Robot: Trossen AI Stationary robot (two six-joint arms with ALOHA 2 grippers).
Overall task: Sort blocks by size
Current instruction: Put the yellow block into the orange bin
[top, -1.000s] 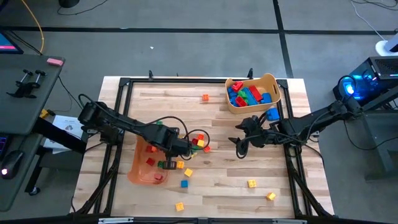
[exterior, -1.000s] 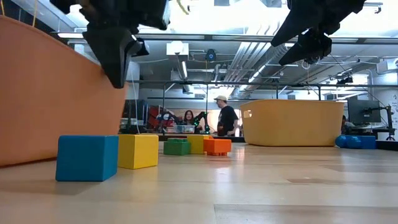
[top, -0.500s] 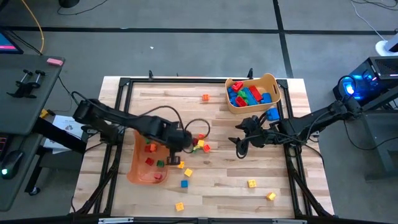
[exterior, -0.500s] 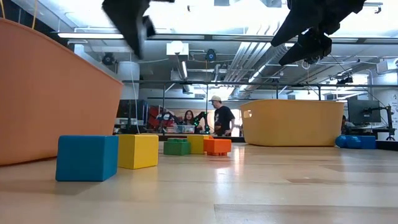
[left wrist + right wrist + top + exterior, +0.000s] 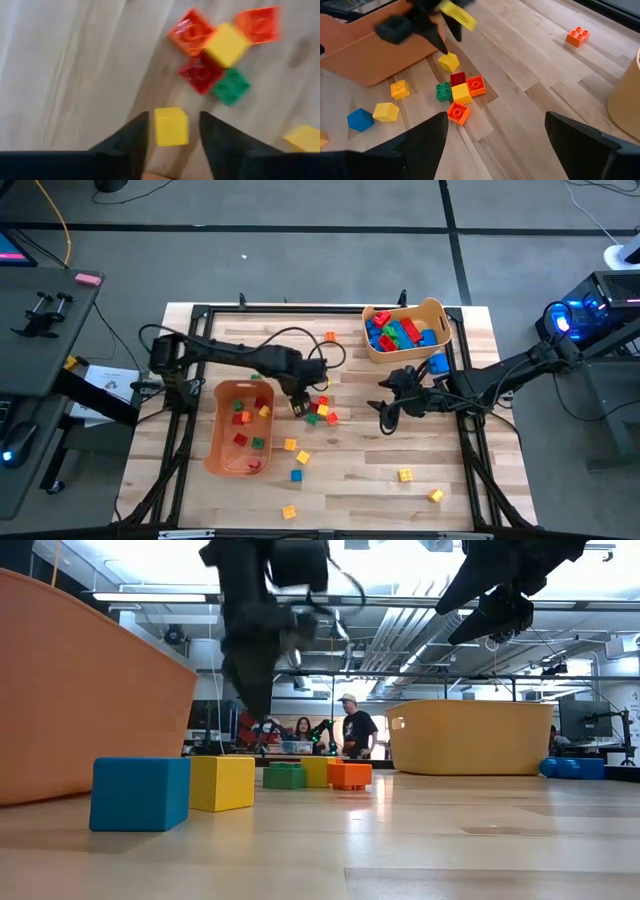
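Since the earlier frame, left gripper (image 5: 298, 404) has swung from over the orange bin (image 5: 222, 461) to the loose block cluster (image 5: 320, 412); jaws part-open, straddling 1 yellow cube (image 5: 171, 126), grip not established. Right gripper (image 5: 385, 412) hovers wide open, empty, mid-table. Larger blocks (image 5: 400, 333) fill the tan bin (image 5: 436, 310).

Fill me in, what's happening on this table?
The robot is sorting blocks by size. The left gripper hovers open over a yellow cube beside a small cluster of cubes, next to the low orange bin. The right gripper waits open mid-table. The tan bin holds larger bricks.
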